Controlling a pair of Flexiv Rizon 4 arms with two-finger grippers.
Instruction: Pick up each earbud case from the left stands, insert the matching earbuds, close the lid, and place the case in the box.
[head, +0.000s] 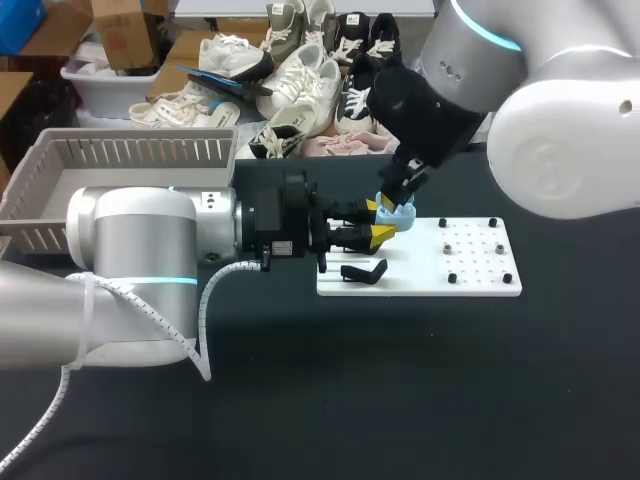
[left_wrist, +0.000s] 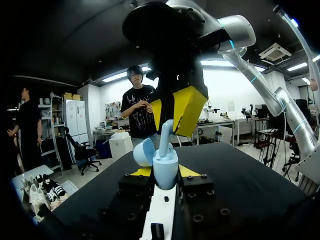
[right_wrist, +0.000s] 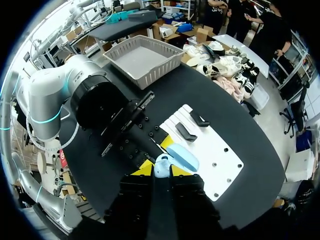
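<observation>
Head view, left claw (head: 378, 222): it comes in level over the black table (head: 500, 400); its two yellow tips are clamped from two sides on a light blue, rounded plastic earbud case (head: 402, 212). Left wrist view confirms the grip; the earbud case stands upright between my left tips; its hinged lid (left_wrist: 144, 151) is swung open to one side.

Right claw (left_wrist: 175, 111): it sits directly above the left claw and the earbud case, with its fingers pointing down. Its yellow tips are pinched on the stem of a light blue earbud (left_wrist: 165, 134); the lower end of the earbud sits in the open mouth of the case; whether it is fully seated, I cannot tell.

Right wrist view: the earbud case lies just ahead of my right tips and in line between them, with the lid lying open on the side away from the claw; the black fingers of the left claw reach the case from beyond it.

Surroundings: a white flat board with small black pegs (right_wrist: 215, 165) lies under and beyond both claws; the claws meet over one long edge of it. Two black stands (right_wrist: 186, 132) lie on the board just beside the left claw's fingers, apart from the case. A grey slatted plastic basket (head: 130, 150) stands well behind the left claw, alongside the left arm and far from the case.
</observation>
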